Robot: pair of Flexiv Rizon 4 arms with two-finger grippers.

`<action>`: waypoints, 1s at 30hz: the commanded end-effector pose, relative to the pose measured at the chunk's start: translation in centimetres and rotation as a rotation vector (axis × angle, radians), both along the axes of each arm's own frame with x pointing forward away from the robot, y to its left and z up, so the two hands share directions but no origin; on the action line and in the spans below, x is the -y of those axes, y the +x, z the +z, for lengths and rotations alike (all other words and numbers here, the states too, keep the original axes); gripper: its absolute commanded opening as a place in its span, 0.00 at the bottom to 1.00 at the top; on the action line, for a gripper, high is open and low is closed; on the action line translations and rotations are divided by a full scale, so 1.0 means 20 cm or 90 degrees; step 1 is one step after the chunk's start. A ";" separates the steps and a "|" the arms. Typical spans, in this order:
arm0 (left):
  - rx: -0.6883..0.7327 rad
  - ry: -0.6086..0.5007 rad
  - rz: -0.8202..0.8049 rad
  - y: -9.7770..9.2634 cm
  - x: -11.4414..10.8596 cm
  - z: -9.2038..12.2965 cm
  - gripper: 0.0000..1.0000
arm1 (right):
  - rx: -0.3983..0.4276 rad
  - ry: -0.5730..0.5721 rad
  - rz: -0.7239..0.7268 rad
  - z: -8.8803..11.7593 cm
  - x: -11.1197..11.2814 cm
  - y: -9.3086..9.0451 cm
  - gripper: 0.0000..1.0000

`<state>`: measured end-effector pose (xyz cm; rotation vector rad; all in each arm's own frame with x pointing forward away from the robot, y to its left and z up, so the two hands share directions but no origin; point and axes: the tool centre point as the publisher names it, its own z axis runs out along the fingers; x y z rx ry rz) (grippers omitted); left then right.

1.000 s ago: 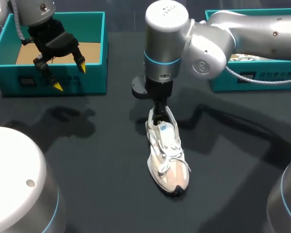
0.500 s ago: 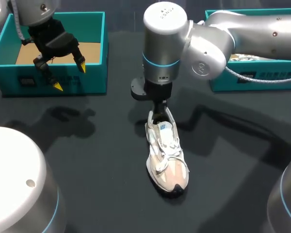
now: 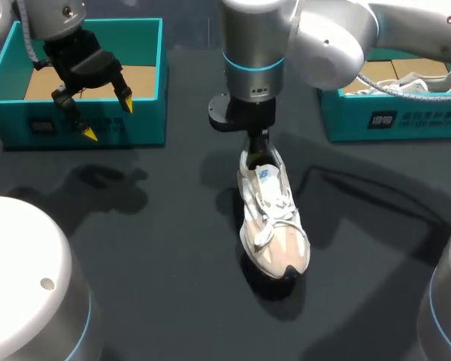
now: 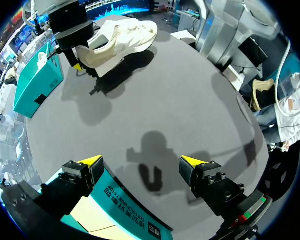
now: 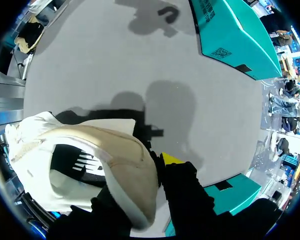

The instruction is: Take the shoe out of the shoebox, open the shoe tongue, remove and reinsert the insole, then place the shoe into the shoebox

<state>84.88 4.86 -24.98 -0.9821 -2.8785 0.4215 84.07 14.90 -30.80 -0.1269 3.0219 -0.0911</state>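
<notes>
A white and beige sneaker [image 3: 274,222] hangs toe-down over the middle of the table, its shadow apart from it. My right gripper [image 3: 259,145] is shut on its heel collar from above. In the right wrist view the shoe's heel [image 5: 110,160] fills the space at the right gripper [image 5: 152,162], with one yellow fingertip [image 5: 170,159] outside the collar and the other hidden inside. My left gripper [image 3: 107,119] hangs open and empty over the front wall of the left teal shoebox [image 3: 146,124]. The left gripper [image 4: 141,162] faces the shoe [image 4: 120,40] from afar.
The left shoebox [image 4: 120,212] holds only brown paper. A second teal shoebox [image 3: 391,116] at the back right holds another white shoe [image 3: 421,83]. Bare dark table [image 3: 173,248] lies between the boxes and around the shoe.
The right gripper closed on the shoe's heel, then lifted it and carried it a little to the right. The left arm has not moved.
</notes>
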 end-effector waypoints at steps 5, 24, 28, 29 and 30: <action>0.002 0.001 0.000 0.00 0.00 0.00 1.00 | 0.009 -0.045 -0.010 0.38 0.03 0.03 0.00; 0.002 0.001 0.000 0.00 0.00 0.00 1.00 | 0.009 -0.045 -0.010 0.38 0.03 0.03 0.00; 0.002 0.001 0.000 0.00 0.00 0.00 1.00 | 0.020 -0.057 -0.025 0.46 0.07 0.06 0.00; 0.002 0.001 0.000 0.00 0.00 0.00 1.00 | 0.022 -0.059 -0.029 0.49 0.09 0.07 0.00; 0.002 0.001 0.000 0.00 0.00 0.00 1.00 | 0.026 -0.058 -0.028 0.52 0.10 0.08 0.00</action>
